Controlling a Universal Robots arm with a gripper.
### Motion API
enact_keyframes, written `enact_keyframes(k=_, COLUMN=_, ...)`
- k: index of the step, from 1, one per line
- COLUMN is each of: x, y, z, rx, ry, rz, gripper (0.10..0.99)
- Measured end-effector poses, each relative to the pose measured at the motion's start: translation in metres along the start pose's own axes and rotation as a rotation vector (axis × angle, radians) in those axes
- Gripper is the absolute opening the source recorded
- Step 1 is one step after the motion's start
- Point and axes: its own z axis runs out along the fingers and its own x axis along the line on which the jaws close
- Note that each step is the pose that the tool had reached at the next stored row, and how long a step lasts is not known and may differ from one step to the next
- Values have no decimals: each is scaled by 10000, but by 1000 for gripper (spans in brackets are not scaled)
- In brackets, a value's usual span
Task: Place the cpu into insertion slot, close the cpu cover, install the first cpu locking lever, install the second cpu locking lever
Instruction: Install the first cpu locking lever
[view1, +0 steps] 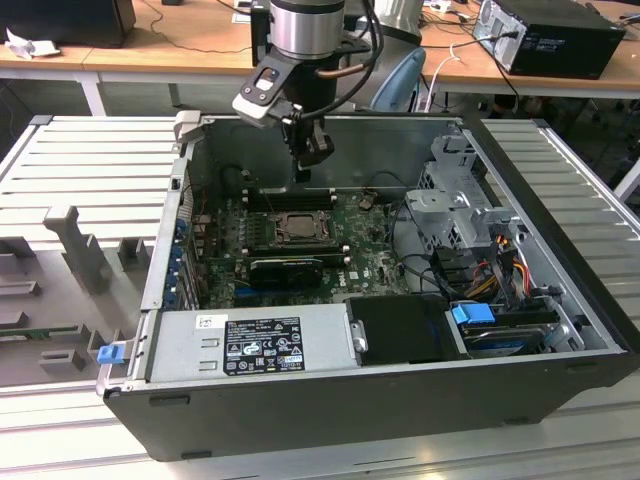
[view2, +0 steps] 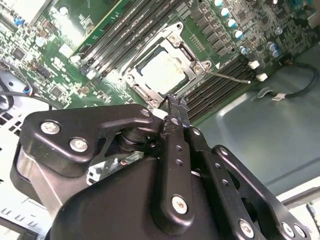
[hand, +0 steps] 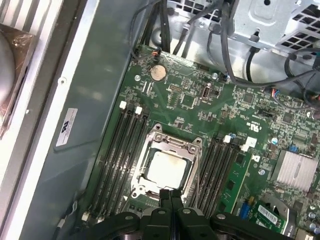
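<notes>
We judge the locking-lever step to be in hand. The cpu (hand: 167, 167) sits in the insertion slot (hand: 144, 172) near the middle of the motherboard (hand: 200, 100), with the cpu cover (hand: 176, 143) down around it. The gripper (hand: 170, 194) hovers just above the socket's edge, its fingers together and empty. One locking lever (view2: 227, 76) appears unlatched. Seating it calls for precise pressure on thin wire. Memory slots (hand: 122, 145) flank the socket closely. Cables (hand: 227, 45) lie well apart.

ribbed grey bench (view1: 580, 180) carries open computer case (view1: 350, 400); grey fixtures (view1: 70, 235) at exterior view's left.
</notes>
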Motion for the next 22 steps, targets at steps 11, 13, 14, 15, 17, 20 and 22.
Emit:
enact_keyframes(k=11, x=0, y=0, z=0, rx=1, ry=14, rz=-1045, gripper=106)
enact_keyframes(k=13, x=0, y=0, z=0, rx=1, ry=16, rz=-1210, gripper=106)
enact_keyframes(k=14, x=0, y=0, z=0, rx=1, ry=18, rz=-1380, gripper=106)
enact_keyframes(k=15, x=0, y=0, z=0, rx=1, ry=19, rz=-1520, gripper=106)
enact_keyframes(k=17, x=0, y=0, z=0, rx=2, ry=27, rz=-2071, gripper=106)
enact_keyframes(k=20, x=0, y=0, z=0, rx=1, ry=32, rz=-2511, gripper=106)
enact_keyframes(k=22, x=0, y=0, z=0, rx=1, ry=40, rz=-3143, gripper=106)
